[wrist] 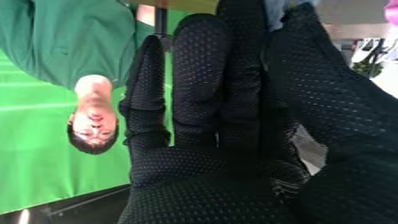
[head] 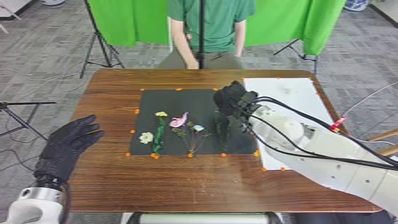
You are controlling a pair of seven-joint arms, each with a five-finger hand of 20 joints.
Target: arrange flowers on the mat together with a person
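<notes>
Green cloth hangs behind the brown wooden worktop, which has a dark mat on it with little orange bits around its edges. Going across, the left hand is by the worktop's left edge, off the mat, fingers pretty much straight and holding nothing. Then the flowers on the mat: a cream flower furthest left, then a pale yellow flower with a leafy green stem below it, a pink flower near the middle and a small pale flower just beside that. Next is a dark stem on the right part of the mat, and the right hand is over the mat's far right corner. It's partly closed, but honestly can't tell if it's clamped on something. Last up, a white sheet lies right of the mat, partly under the right arm
</notes>
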